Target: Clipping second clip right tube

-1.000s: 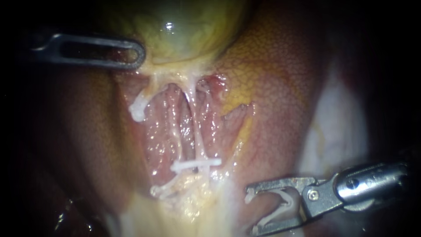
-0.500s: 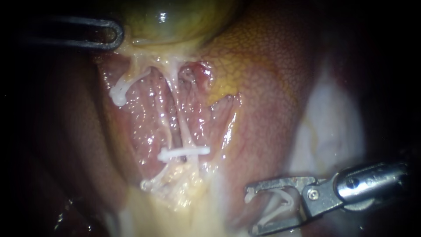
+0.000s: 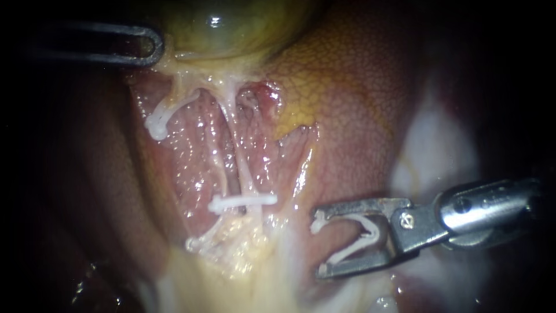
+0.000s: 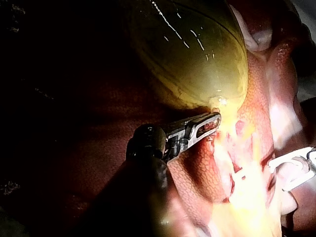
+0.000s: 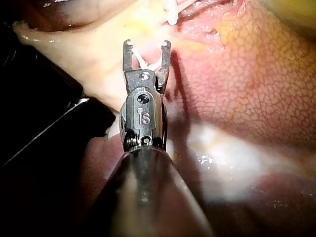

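The right tube [image 3: 240,156] runs down from the gallbladder [image 3: 231,29] and carries one white clip [image 3: 242,202] across its lower part. My right instrument [image 3: 318,246] comes in from the right. Its jaws stand wide apart and hold an open white clip [image 3: 362,237] between them, to the right of the tube and slightly below its clip, touching neither. The right wrist view shows that instrument [image 5: 147,47] and its loaded clip [image 5: 148,61] short of the tubes. My left instrument [image 3: 130,46] is shut on the gallbladder's lower edge and holds it taut. The left wrist view shows its tip [image 4: 210,123] at the gallbladder [image 4: 187,54].
A white tube stump [image 3: 156,124] hangs left of the right tube, and another stump [image 3: 191,243] lies lower down. The liver [image 3: 359,116] lies on the right, with pale tissue [image 3: 440,150] behind my right instrument. Yellow fat [image 3: 243,261] lies below the clip.
First my left instrument drew the gallbladder and tubes up and to the left. Then my right instrument, with its open clip, rose and moved slightly left towards the tube.
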You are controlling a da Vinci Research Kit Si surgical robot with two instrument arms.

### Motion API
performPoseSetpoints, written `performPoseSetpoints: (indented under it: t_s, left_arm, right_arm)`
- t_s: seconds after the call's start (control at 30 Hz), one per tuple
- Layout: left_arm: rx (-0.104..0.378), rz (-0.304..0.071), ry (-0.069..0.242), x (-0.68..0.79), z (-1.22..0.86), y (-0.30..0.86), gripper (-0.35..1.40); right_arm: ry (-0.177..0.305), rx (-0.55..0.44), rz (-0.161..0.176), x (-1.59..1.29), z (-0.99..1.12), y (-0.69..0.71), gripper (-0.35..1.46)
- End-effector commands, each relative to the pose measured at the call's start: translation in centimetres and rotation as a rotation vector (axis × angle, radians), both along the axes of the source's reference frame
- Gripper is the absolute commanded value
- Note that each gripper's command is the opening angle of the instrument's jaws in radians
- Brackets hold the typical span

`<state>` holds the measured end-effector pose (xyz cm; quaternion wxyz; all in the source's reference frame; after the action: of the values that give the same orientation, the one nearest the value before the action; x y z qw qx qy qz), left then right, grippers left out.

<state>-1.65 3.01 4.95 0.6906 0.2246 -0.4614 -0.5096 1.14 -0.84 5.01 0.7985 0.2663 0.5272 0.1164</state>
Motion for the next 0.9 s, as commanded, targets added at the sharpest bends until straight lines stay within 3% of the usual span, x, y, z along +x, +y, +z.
performPoseSetpoints:
  t_s: [0.03, 0.33, 0.7, 0.9]
  left_arm:
    - [0.0, 0.002, -0.001, 0.0, 0.0, 0.0, -0.35]
    - [0.0, 0.004, -0.002, -0.01, 0.01, -0.01, -0.35]
    - [0.001, 0.005, -0.004, -0.02, 0.01, -0.02, -0.35]
    - [0.001, 0.005, -0.004, -0.02, 0.01, -0.02, -0.35]
  right_arm:
    - [-0.002, 0.01, 0.006, 0.02, -0.01, 0.02, 0.5]
    - [-0.006, 0.086, 0.071, 0.14, 0.08, 0.27, 0.5]
    - [-0.022, 0.203, 0.147, 0.34, 0.28, 0.44, 0.5]
    - [-0.018, 0.251, 0.169, 0.44, 0.36, 0.49, 0.5]
